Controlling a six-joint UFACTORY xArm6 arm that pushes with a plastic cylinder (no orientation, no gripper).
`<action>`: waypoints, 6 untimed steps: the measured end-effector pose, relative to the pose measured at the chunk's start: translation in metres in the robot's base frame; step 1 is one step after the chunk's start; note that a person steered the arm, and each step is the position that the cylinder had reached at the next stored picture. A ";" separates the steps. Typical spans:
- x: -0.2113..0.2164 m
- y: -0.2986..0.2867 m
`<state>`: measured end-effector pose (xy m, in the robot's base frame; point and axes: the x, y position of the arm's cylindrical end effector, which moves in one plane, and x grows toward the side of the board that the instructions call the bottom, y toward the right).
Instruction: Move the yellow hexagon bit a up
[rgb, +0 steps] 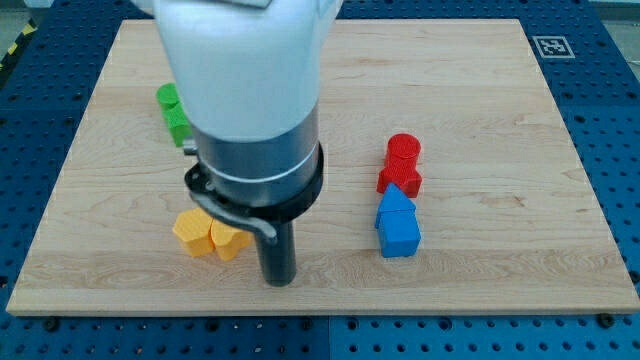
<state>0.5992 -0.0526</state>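
Your tip (279, 280) rested on the wooden worktop (480, 280) near the view's bottom, just right of the yellow blocks. The arm carried no pincer, so no grip state could be told. The yellow hexagon (192, 233) sat left of the rod, touching a second yellow block (230, 240) that lay between it and the tip; whether the tip touched that block could not be told. To the view's right, well apart, a blue block (399, 226) stood just below a red block (401, 165), the two touching. Farther up, a green block (172, 112) showed at the left, partly hidden behind the arm's body (250, 100).
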 end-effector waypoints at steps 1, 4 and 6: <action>0.001 -0.051; -0.021 -0.041; -0.040 -0.092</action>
